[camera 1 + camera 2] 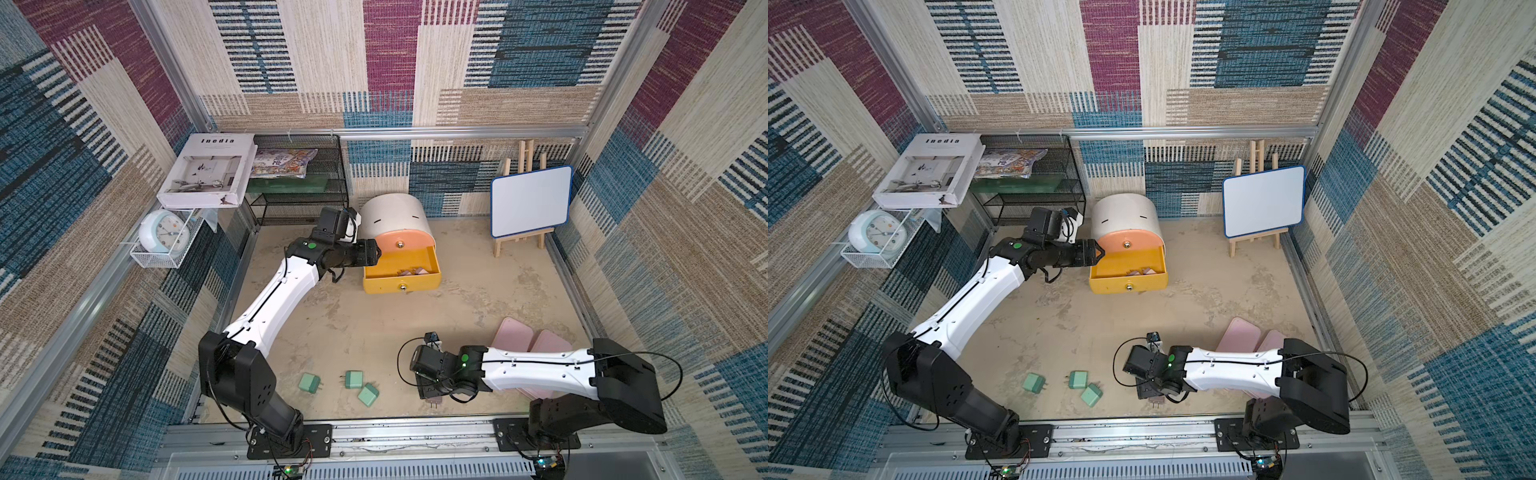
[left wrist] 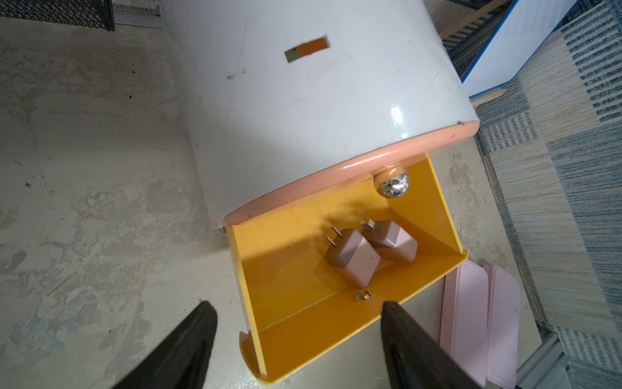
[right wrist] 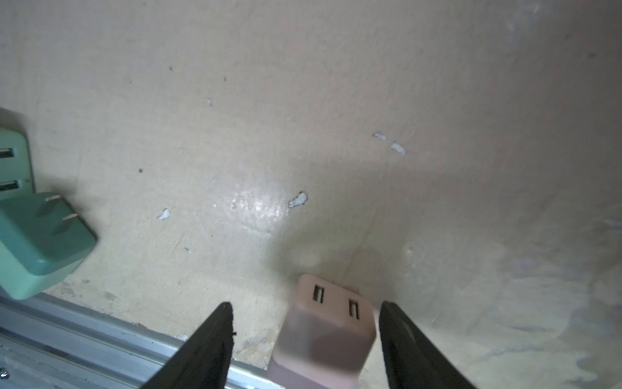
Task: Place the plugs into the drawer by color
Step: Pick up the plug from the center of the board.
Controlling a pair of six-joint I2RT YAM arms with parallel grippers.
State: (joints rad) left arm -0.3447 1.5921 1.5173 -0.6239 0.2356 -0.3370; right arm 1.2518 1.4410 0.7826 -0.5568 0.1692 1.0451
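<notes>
Right claw (image 3: 306,304) stands wide astride pink plug (image 3: 323,336) on counter (image 3: 303,134), not gripping: centre, then close on flat sides. Left claw (image 2: 297,303) wide, empty, at yellow drawer (image 2: 303,336).

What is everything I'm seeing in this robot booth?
green plugs: three, mint green, on the table, front
pink plugs: three, pale pink; two in the open yellow drawer, one by the front edge
cabinet: one, white, at the back; peach drawer shut
flat boxes: at least two, pink, near the front
whiteboard: one, blue-edged, on wooden easel
wire rack: one, black, back corner
book: one, white, beside the rack
clock: one, pale blue, in a white basket
left gripper: one, black, open beside the yellow drawer
right gripper: one, black, open around the third pink plug
</notes>
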